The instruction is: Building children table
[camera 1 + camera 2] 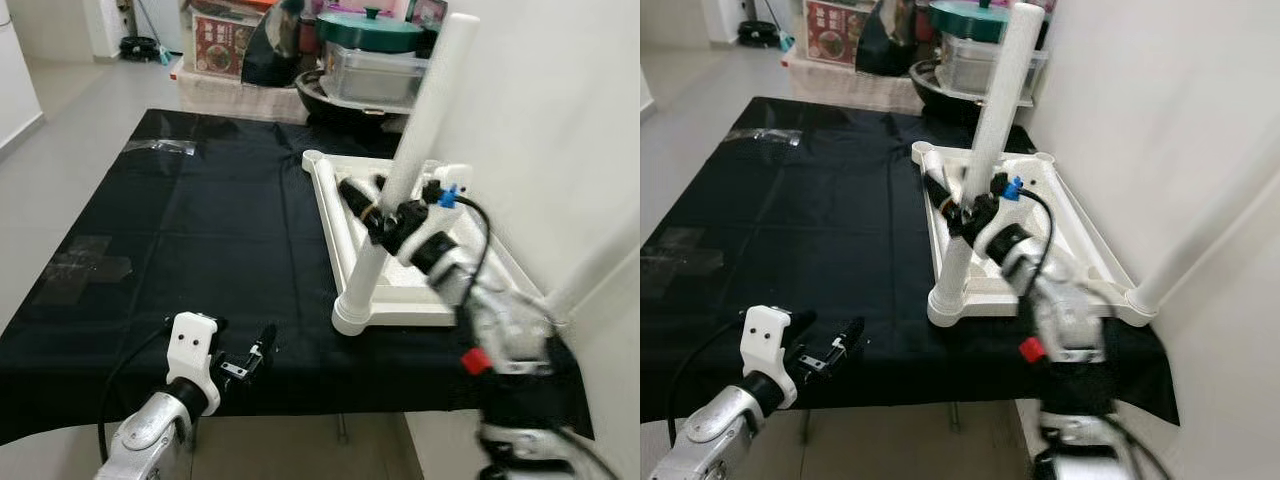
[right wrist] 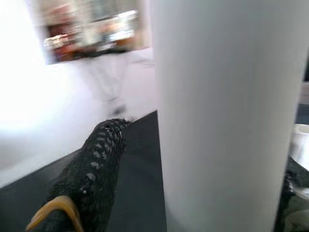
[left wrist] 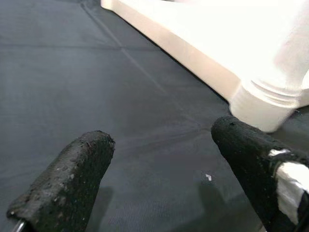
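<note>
left gripper [image 1: 262, 345] hangs low over the black cloth [image 1: 200, 230], fingers spread, nothing in them | right gripper [image 1: 372, 205] open round the white table leg [image 1: 415, 150] standing in the near corner of the upside-down tabletop [image 1: 1080, 225] | boxes, pots [image 1: 370, 30] behind

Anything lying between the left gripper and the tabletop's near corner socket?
Just bare black cloth between the left gripper and the corner socket, seen in the left eye view.
</note>
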Robot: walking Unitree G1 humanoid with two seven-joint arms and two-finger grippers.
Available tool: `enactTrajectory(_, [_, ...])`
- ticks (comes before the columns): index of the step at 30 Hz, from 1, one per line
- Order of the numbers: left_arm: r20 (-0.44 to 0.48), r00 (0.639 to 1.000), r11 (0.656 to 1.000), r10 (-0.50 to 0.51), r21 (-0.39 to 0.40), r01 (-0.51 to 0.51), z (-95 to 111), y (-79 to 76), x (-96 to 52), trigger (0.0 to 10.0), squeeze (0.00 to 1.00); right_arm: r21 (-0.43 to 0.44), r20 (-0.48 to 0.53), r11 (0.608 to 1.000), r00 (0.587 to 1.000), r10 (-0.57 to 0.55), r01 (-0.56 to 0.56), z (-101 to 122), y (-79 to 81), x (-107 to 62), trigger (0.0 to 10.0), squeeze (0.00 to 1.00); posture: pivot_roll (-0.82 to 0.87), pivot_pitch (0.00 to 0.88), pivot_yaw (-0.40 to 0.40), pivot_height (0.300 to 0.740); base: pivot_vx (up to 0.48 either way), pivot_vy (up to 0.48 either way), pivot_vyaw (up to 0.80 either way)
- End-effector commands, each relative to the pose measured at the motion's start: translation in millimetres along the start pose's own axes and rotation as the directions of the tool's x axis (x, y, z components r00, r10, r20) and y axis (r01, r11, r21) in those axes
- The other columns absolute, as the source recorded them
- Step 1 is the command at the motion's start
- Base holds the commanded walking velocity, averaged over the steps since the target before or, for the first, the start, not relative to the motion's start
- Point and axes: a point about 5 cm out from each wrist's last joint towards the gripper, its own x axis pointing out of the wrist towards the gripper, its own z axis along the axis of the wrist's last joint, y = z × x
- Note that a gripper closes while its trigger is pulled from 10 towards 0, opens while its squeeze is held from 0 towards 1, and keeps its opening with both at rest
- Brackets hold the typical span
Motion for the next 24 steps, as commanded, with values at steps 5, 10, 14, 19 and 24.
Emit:
enactTrajectory(5, [-0.015,1.000,1.000,-0.004,0.003,0.004,-3.8,-0.3,1.4,10.0,0.00,0.009,-0.098,0.972,0.967,0.234,-0.234,-8.0,-3.1,-3.4,10.0,0.00,0.06,0.000,-0.166,0.740,0.000,0.000,0.00])
enactTrajectory(10, [-0.016,1.000,1.000,-0.001,0.007,0.001,-3.9,0.6,1.2,10.0,0.00,0.015,-0.126,0.980,0.972,0.201,-0.200,-14.2,-14.2,1.0,0.0,0.00,0.07,0.000,-0.170,0.740,0.000,0.000,0.00])
enactTrajectory(14, [-0.018,1.000,1.000,0.000,0.009,0.000,-4.9,0.0,0.4,10.0,0.00,-0.121,-0.222,0.986,0.965,-0.141,0.117,-27.7,-40.4,8.5,0.0,0.00,0.08,0.000,-0.172,0.740,0.000,0.000,0.00])
enactTrajectory(19, [-0.022,1.000,1.000,-0.001,0.010,0.001,-6.0,-0.6,-0.5,10.0,0.00,-0.244,-0.187,0.775,0.756,-0.627,0.583,-34.0,-72.7,-6.0,0.0,0.00,0.07,0.000,-0.168,0.740,0.000,0.000,0.00])
enactTrajectory(24, [-0.022,1.000,1.000,-0.003,0.012,0.003,-5.7,-0.8,0.1,10.0,0.00,-0.227,-0.108,0.376,0.360,-0.927,0.898,-44.1,-89.8,-53.5,0.0,0.00,0.08,0.000,-0.172,0.740,0.000,0.000,0.00])
